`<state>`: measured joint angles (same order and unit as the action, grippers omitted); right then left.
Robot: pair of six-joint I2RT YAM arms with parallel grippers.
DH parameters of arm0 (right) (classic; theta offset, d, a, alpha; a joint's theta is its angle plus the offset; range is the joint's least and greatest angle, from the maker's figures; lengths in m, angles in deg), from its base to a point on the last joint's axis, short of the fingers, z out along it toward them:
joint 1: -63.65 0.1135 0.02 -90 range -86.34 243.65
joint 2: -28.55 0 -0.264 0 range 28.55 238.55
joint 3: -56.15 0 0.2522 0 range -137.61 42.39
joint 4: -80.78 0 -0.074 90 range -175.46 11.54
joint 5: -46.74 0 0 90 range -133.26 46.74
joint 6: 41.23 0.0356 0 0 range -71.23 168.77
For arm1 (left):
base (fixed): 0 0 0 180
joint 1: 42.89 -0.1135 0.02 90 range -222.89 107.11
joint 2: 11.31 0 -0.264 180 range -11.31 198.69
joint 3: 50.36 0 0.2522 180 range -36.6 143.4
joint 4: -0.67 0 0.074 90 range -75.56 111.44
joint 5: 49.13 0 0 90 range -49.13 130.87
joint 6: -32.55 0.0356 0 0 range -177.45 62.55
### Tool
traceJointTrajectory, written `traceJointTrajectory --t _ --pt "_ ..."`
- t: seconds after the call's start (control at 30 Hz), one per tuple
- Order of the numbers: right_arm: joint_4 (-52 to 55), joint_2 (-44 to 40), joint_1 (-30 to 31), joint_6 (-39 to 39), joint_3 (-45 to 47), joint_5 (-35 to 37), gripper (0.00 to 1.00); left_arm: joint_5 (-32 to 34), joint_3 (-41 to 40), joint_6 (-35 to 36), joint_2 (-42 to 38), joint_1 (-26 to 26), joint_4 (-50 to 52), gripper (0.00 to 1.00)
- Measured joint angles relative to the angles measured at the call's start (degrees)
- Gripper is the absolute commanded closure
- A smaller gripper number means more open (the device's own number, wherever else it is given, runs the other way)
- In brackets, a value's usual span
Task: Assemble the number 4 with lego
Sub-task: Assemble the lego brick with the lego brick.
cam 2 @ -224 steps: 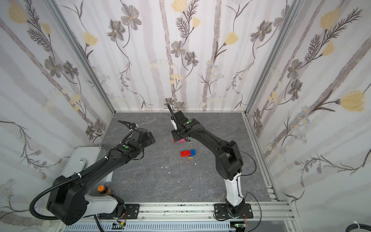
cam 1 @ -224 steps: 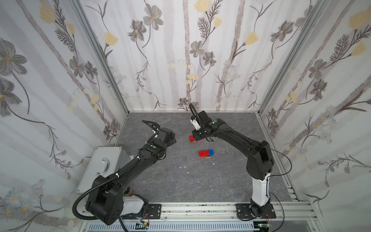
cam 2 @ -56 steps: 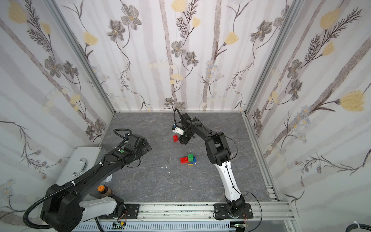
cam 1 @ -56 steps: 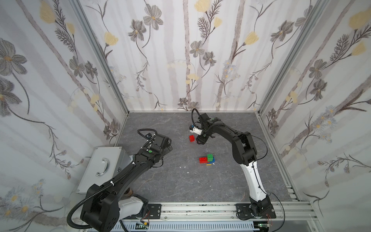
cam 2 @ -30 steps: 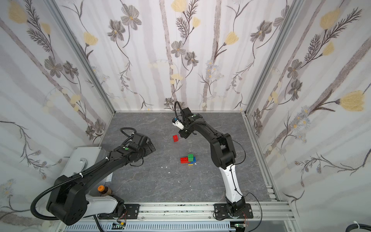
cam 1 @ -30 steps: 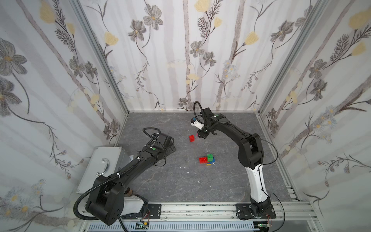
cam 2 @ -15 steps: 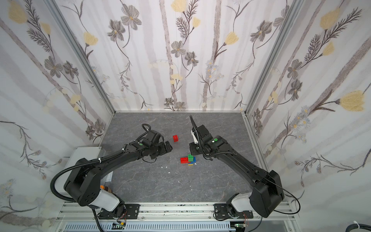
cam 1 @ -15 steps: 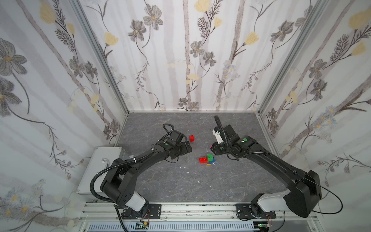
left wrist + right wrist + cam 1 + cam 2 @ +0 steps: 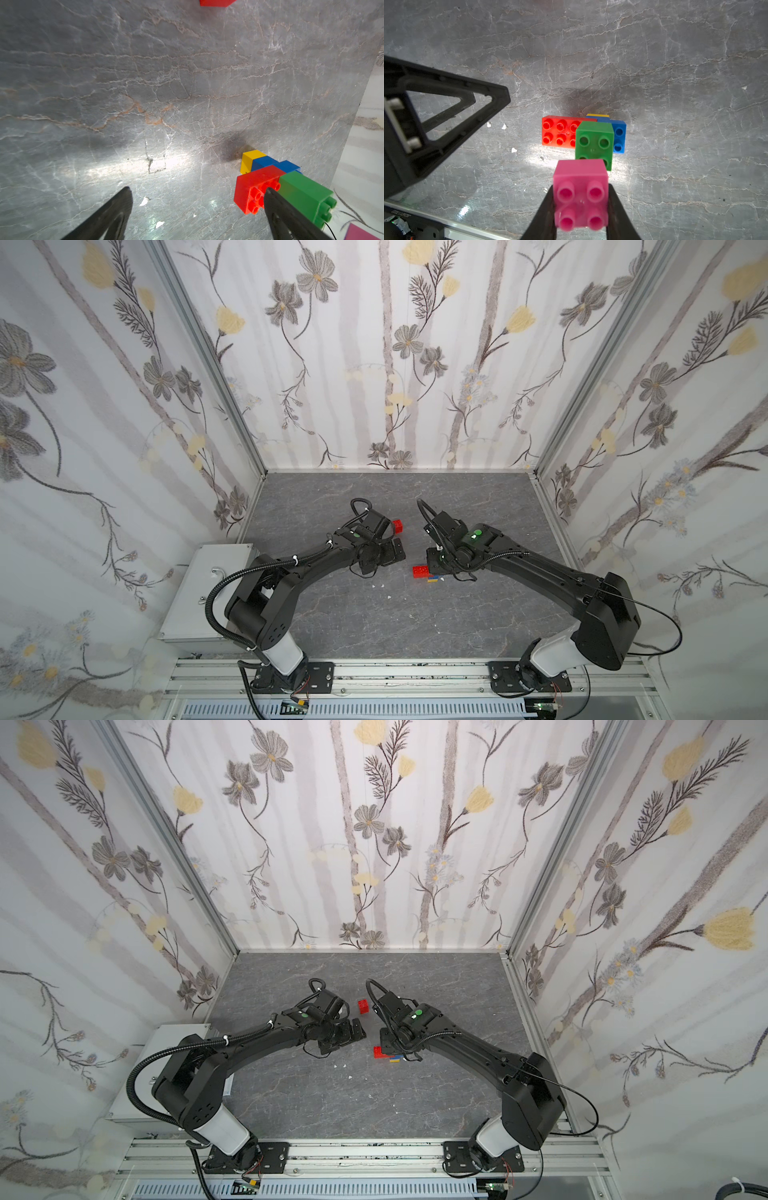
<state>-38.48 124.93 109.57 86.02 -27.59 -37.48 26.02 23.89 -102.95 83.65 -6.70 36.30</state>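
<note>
Lego brick, pink, inside right pincer

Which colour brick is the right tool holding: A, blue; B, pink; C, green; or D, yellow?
B: in the right wrist view the right tool is clamped on the pink brick, while the green brick sits unheld on the stacked bricks below it.

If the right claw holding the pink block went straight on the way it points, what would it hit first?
Probably the green brick: in the right wrist view it lies just ahead of the pink brick held in the right gripper. Depth is unclear, so that's a guess.
</note>
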Motion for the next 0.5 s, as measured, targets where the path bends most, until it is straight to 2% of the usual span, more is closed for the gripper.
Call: traceJointTrajectory --t 0.5 --pt "1.16 2.47 -0.07 -0.87 -1.92 2.49 1.0 -0.39 0.61 0.0 2.05 0.52 0.52 0.0"
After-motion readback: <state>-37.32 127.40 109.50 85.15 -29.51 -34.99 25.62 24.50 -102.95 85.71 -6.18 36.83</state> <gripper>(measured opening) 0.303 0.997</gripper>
